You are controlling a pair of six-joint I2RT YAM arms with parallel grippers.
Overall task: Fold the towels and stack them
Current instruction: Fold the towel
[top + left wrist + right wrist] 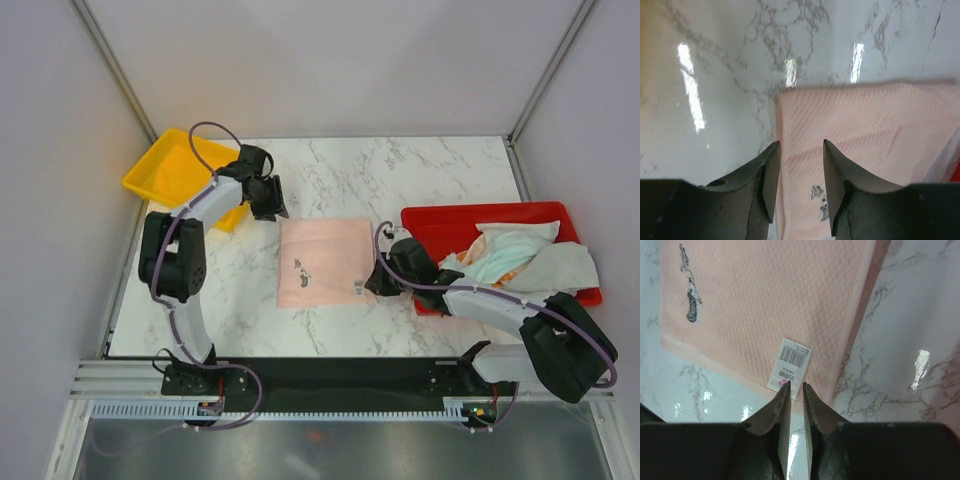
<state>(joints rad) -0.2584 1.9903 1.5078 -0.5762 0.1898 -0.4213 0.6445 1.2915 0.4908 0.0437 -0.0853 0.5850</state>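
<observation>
A pale pink towel [325, 262] lies flat in the middle of the marble table, with a small dark print and a white barcode label [791, 365] near its right front corner. My left gripper [268, 200] hangs open over the towel's far left corner [875, 120], with nothing between its fingers. My right gripper [380, 275] sits at the towel's right front corner [765, 305]. Its jaws stand only a narrow slit apart, with bare table showing through the slit and nothing in it. More towels [515, 255], mint, cream and white, lie crumpled in a heap in the red tray.
The red tray [440, 215] stands at the right, close behind my right arm. A yellow tray [165, 170] sits at the far left corner, beside my left arm. Grey walls close in the table on three sides.
</observation>
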